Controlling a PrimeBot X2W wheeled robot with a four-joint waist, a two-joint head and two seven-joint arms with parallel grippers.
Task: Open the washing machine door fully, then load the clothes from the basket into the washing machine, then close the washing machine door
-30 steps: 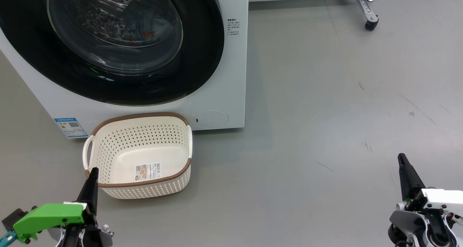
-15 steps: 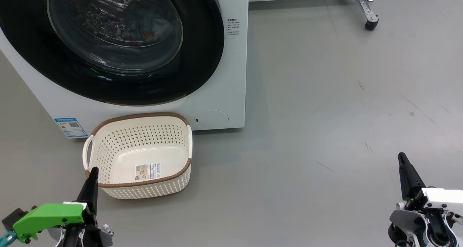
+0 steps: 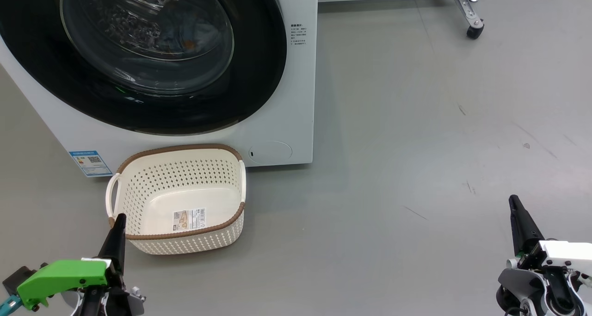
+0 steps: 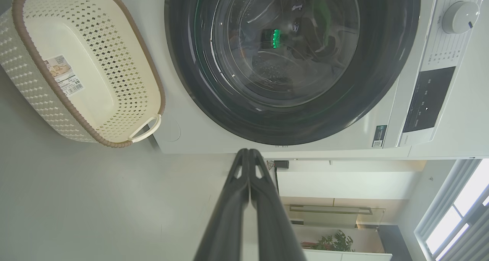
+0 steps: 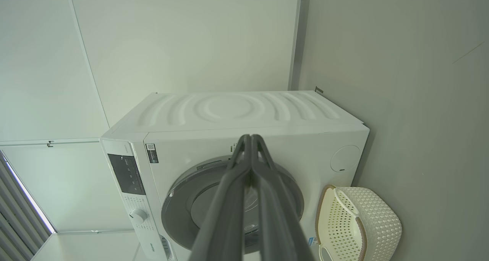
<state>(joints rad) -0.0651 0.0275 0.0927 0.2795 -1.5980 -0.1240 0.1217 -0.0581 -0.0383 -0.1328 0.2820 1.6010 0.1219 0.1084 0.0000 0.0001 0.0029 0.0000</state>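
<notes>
With the door [image 3: 152, 52] flat on the machine [image 3: 286, 98], the clothes [image 3: 196, 34] behind its glass and the basket [image 3: 185, 244] bare, I would only hold the left gripper [image 3: 120, 219] and right gripper [image 3: 513, 202] (both pinched shut, empty) low, clear of it.

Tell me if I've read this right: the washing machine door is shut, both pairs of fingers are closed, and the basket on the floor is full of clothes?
Not quite. The basket is empty, with just a label sticker on its bottom, as the head view shows. The washing machine door is shut, and the left fingers and right fingers are closed.
</notes>
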